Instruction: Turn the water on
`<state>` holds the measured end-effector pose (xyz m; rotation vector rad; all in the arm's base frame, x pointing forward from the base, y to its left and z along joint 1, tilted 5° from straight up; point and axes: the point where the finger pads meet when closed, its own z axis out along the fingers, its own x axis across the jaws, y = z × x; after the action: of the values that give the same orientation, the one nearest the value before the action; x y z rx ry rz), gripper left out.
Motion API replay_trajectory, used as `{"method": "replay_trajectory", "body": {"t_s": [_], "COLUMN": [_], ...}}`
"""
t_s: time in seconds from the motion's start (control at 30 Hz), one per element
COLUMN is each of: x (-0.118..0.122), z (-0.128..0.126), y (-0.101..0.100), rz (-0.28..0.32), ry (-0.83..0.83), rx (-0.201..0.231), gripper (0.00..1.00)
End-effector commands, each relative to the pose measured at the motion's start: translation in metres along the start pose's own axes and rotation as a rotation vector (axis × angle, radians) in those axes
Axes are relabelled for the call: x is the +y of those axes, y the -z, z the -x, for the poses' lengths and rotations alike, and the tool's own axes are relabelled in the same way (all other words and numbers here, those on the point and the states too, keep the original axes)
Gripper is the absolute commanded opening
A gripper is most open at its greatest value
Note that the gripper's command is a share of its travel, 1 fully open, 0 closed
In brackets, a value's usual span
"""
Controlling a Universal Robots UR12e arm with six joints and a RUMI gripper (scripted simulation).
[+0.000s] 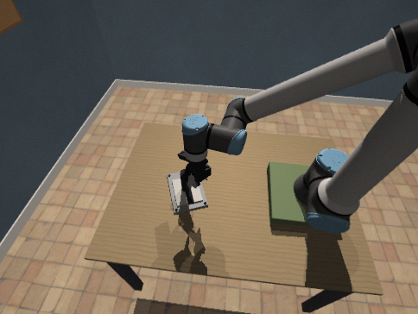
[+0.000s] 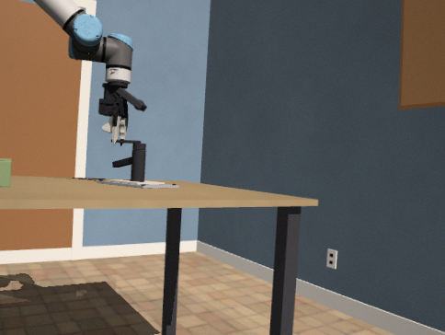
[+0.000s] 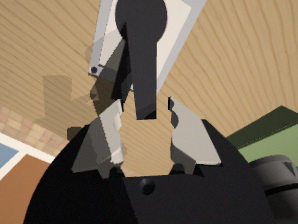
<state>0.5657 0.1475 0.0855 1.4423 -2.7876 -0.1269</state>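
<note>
A black tap (image 2: 138,162) stands on a grey and white base plate (image 1: 174,206) (image 2: 152,185) (image 3: 106,31) on the left half of the table. Its lever (image 2: 131,142) (image 3: 142,75) lies level, above the spout (image 2: 122,162), both pointing the same way. My gripper (image 1: 191,181) (image 2: 115,136) (image 3: 145,99) points straight down just over the lever's free end. Its pale fingers stand partly apart. In the wrist view the lever's tip shows between the fingertips without touching either finger. Nothing is held.
A green block (image 1: 282,194) (image 2: 5,172) (image 3: 265,132) lies on the right half of the wooden table (image 1: 242,246) (image 2: 207,195), under the arm's base joints. A dark blue wall stands behind the table.
</note>
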Motion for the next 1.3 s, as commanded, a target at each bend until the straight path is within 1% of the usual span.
{"method": "replay_trajectory", "body": {"t_s": [0.0, 0.13, 0.17, 1.27], "x": [-0.0005, -0.0005, -0.0005, -0.0005], "z": [0.0004, 0.0004, 0.0004, 0.0004], "y": [0.0007, 0.0007, 0.0007, 0.0007], "rz": [-0.001, -0.001, -0.001, -0.001], "ry": [0.000, 0.000, 0.000, 0.000], "rx": [-0.001, -0.001, -0.001, -0.001], "gripper": [0.37, 0.37, 0.00, 0.00]}}
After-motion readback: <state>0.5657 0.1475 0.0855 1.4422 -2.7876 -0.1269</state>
